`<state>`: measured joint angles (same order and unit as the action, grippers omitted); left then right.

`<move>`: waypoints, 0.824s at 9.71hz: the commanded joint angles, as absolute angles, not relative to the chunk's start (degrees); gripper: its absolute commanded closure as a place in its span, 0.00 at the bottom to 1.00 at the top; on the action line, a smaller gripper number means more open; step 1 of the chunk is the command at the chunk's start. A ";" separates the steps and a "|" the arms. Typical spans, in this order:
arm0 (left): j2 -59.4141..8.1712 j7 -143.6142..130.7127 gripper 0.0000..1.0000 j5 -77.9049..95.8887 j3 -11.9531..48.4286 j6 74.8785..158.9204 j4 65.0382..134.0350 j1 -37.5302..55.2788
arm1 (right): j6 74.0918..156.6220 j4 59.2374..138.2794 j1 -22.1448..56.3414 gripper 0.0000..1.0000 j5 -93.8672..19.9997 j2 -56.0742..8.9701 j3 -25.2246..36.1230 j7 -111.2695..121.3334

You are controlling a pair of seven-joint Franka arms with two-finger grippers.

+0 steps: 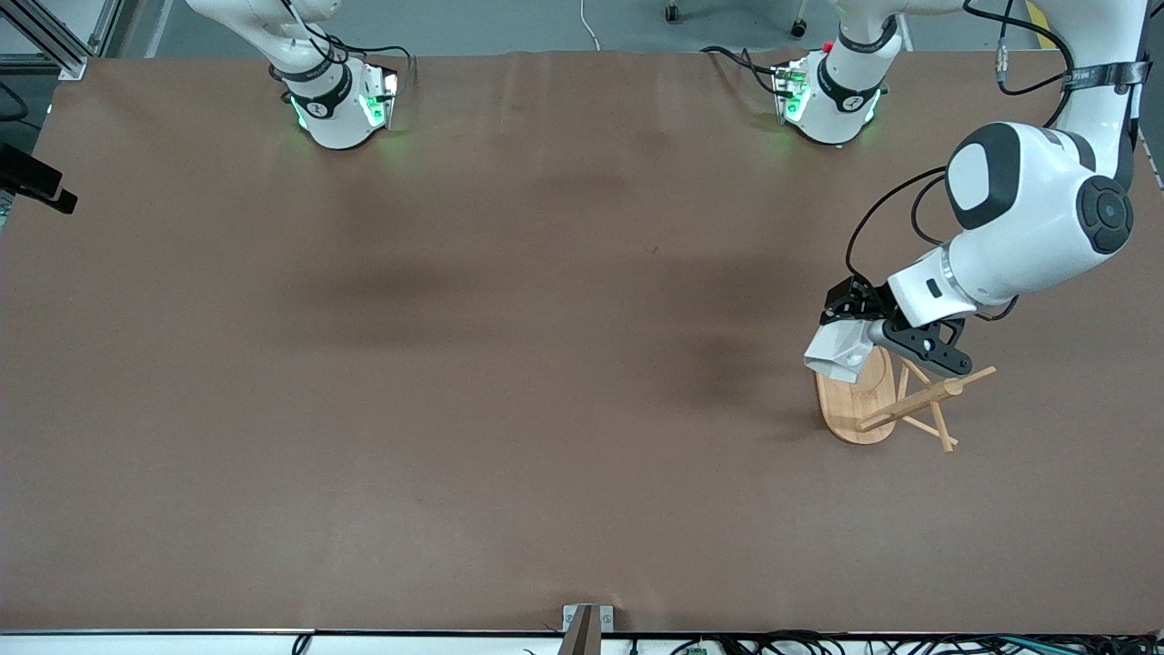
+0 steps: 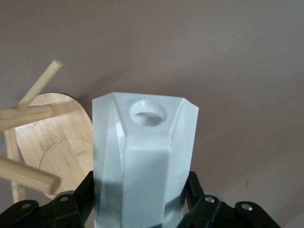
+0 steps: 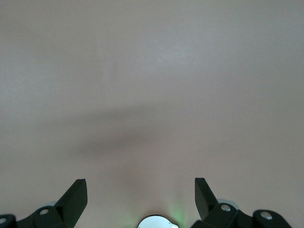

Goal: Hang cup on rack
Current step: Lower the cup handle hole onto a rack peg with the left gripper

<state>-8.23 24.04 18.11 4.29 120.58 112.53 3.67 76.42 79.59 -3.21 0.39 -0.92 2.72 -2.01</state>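
The left tool pinches the faceted white cup over the bamboo rack; next, thread its handle hole onto a peg. The right tool waits, spread.

This looks like a robotics lab: two white Franka arm bases with green status lights are bolted onto a wide table covered in plain brown sheeting, with loose cables along its edge and aluminium framing at one corner.
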 commanded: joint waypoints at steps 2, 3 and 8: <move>-9.58 30.56 0.99 18.28 0.90 118.74 112.50 3.69 | 75.94 79.45 -3.25 0.00 1.14 -0.97 2.37 -2.37; -9.84 31.89 0.99 18.37 0.62 118.74 112.50 3.60 | 75.85 79.45 -3.34 0.00 1.06 -0.97 2.46 -2.11; -13.61 37.34 0.97 18.55 -2.54 118.83 109.79 3.26 | 75.67 79.54 -3.86 0.00 1.05 -0.97 2.72 0.26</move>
